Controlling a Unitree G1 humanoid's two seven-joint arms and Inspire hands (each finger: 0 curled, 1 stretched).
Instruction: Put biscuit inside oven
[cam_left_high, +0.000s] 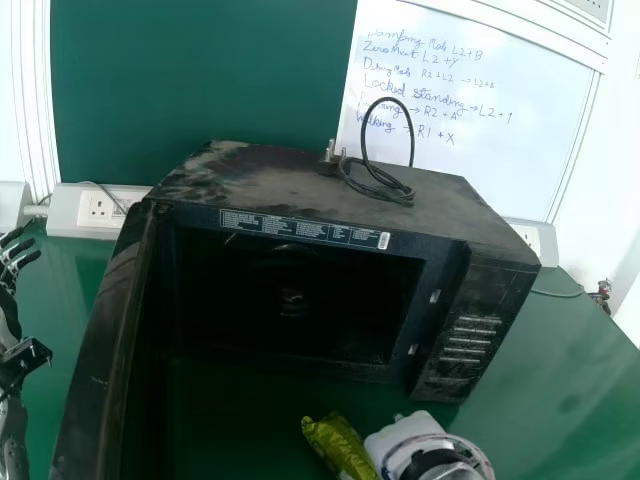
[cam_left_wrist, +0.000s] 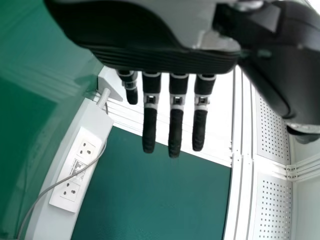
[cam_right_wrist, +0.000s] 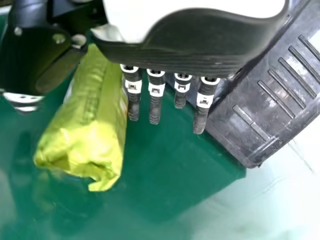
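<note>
Your right hand (cam_right_wrist: 190, 50) is open, fingers straight beside the biscuit packet (cam_right_wrist: 85, 130), in front of the oven (cam_left_high: 475, 340); contact is hard to judge. Close gently from 2 sides, avoiding crushed biscuits, before lifting.

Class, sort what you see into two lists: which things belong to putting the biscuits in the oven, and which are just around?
Part of the job:
- yellow-green packet, presumably the biscuits
- black oven, its door open
- right hand, at the packet

Just around:
- black cable on the oven
- whiteboard behind
- wall socket
</note>
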